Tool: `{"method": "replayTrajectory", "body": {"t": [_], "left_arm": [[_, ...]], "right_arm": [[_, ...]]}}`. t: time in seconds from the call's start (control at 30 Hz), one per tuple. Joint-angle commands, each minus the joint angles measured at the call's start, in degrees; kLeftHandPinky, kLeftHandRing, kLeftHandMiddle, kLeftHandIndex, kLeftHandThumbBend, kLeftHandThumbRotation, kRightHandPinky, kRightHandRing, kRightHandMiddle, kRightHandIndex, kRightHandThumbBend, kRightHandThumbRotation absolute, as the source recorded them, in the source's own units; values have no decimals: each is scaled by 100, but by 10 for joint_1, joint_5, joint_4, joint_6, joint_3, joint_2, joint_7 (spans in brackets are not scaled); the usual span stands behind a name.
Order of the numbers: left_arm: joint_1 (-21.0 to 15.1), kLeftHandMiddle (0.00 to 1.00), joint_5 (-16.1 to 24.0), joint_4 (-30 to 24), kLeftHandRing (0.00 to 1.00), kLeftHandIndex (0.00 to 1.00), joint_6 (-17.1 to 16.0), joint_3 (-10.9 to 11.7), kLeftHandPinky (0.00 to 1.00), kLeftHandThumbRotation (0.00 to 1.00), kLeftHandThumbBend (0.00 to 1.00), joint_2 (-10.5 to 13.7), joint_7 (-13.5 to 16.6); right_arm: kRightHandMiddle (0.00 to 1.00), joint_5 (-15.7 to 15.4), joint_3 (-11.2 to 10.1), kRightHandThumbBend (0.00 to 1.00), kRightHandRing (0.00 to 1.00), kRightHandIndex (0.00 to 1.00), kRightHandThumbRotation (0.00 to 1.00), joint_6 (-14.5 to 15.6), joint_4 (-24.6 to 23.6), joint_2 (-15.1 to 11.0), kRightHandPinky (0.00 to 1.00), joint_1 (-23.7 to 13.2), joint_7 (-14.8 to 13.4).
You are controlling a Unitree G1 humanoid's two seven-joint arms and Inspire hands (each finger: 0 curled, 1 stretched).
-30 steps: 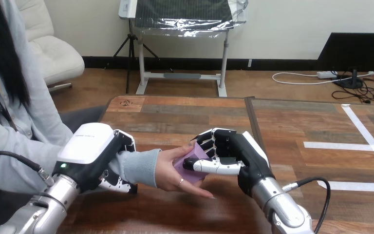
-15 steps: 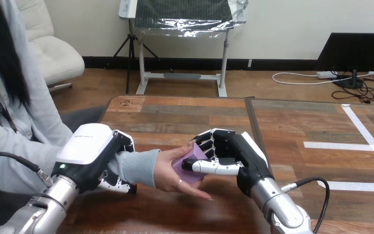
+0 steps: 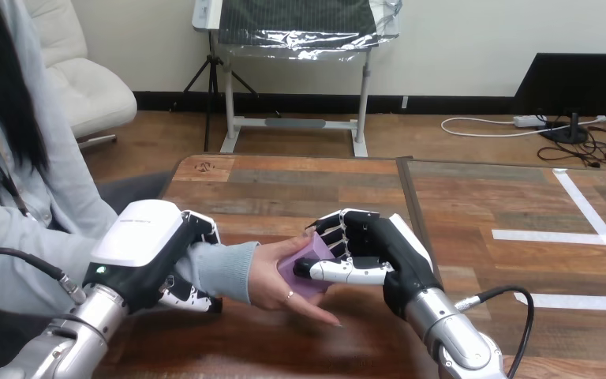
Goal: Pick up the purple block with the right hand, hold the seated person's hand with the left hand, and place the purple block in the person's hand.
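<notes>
Right hand (image 3: 371,257) pinching the purple block (image 3: 304,262) in the person's hand (image 3: 271,278); left hand (image 3: 146,253) clamped on their wrist.
We see the right thumb along the block's near face and curled fingers over its far top edge. The block sits at 9 o'clock from that palm, gripped between the person's fingers above the wooden plank table (image 3: 300,181). Block is matte, flat-faced, boxy. Left hand, at 9 o'clock from the block, has its glossy white shell over the grey sleeve (image 3: 222,268), fingers curled underneath.

Purple block (image 3: 300,266), pale blue-grey sleeve (image 3: 225,270), brown plank-patterned wooden table (image 3: 284,185)
</notes>
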Motion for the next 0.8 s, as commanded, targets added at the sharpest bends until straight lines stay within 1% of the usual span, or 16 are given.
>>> {"method": "replayTrajectory", "body": {"t": [0.0, 0.07, 0.1, 0.23, 0.37, 0.4, 0.53, 0.63, 0.67, 0.77], "left_arm": [[-27, 47, -3, -49, 43, 50, -15, 14, 38, 3, 94, -12, 20], [-26, 50, -3, -49, 46, 53, -14, 14, 41, 4, 95, -12, 20], [-26, 55, -3, -49, 51, 58, -15, 14, 45, 7, 96, -12, 20], [-26, 62, -2, -40, 58, 66, -18, 13, 52, 11, 98, -13, 24], [-25, 70, 2, -28, 67, 74, -19, 11, 59, 17, 99, -16, 32], [-25, 74, 2, -27, 72, 78, -18, 11, 65, 20, 99, -16, 33], [-23, 80, 7, -22, 80, 84, -15, 10, 74, 25, 100, -18, 40], [-22, 84, 17, -18, 84, 88, -13, 7, 80, 30, 100, -18, 53], [-21, 87, 22, -18, 87, 91, -12, 5, 84, 33, 100, -18, 58], [-19, 89, 31, -17, 90, 93, -11, 4, 88, 37, 100, -17, 67]], "right_arm": [[66, -10, 14, 91, 62, 69, 13, -4, -24, -3, 58, -20, 7], [70, -10, 13, 92, 66, 73, 18, -5, -25, -4, 63, -20, 8], [74, -9, 13, 95, 72, 78, 23, -6, -24, -4, 69, -21, 8], [80, -5, 9, 98, 80, 84, 30, -12, -22, -5, 79, -21, 10], [86, 0, 7, 99, 87, 89, 37, -24, -22, -9, 88, -22, 15], [88, 0, 7, 100, 89, 91, 40, -26, -22, -10, 91, -22, 14], [91, -2, 6, 100, 92, 95, 45, -38, -22, -14, 95, -23, 12], [93, 0, 4, 100, 94, 97, 49, -48, -19, -16, 97, -24, 12], [93, 2, 2, 100, 95, 98, 51, -51, -18, -17, 98, -25, 12], [94, 6, -2, 100, 95, 99, 54, -55, -18, -19, 99, -26, 14]]}}
